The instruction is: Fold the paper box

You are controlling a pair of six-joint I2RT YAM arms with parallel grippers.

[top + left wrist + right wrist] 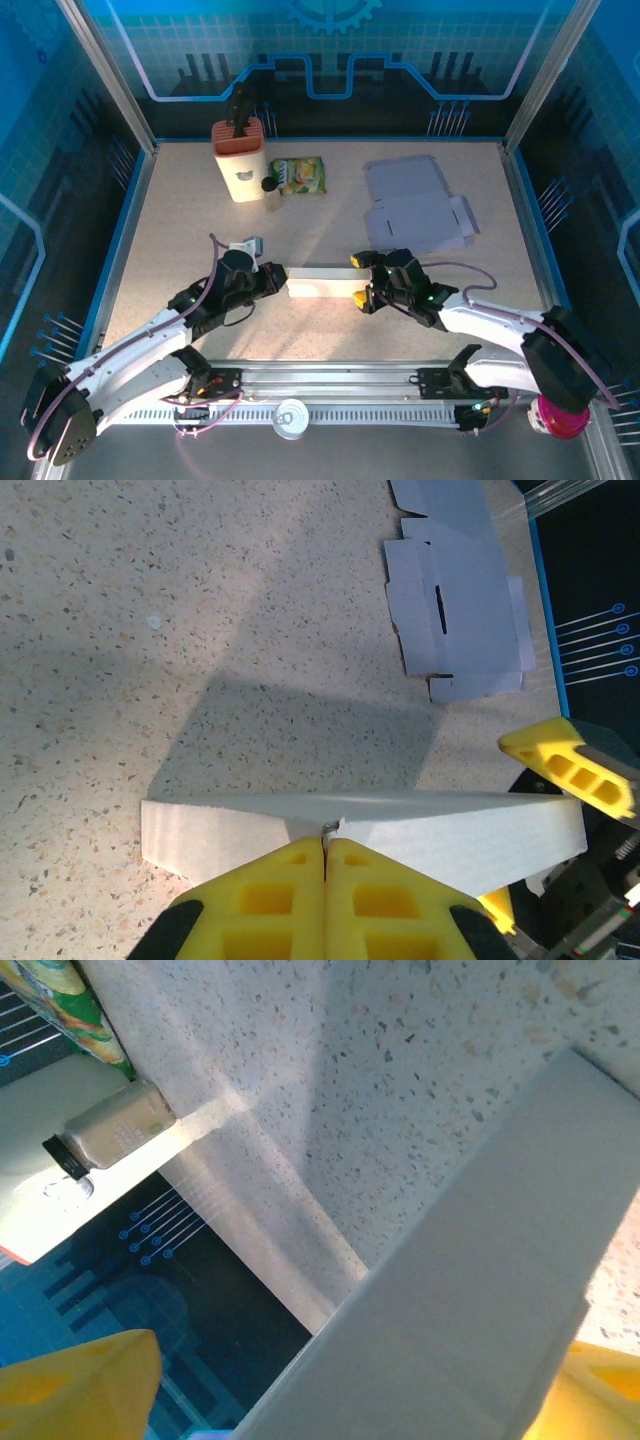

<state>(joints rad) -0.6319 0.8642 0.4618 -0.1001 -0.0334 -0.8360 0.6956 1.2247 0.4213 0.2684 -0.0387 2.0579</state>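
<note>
The box (322, 282) is laid mid-surface (180, 230) between the tools. The left tool (283, 276) is shut tight at its left end, though pinched paper cannot be confirmed; the right tool (361, 279) is spread wide astride the right end, gripping nothing. With that end unbraced, the box could be skidded or a fold sprung open.

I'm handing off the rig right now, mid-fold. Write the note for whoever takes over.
Left hand: shut on the box, pinching its left end.
Right hand: open, fingers either side of the box's right end, not gripping.
Done: box folded into a long shape, mid-table.
Left: I can't tell if the end flaps are tucked, so check them.
Flat blanks lie back right.
</note>
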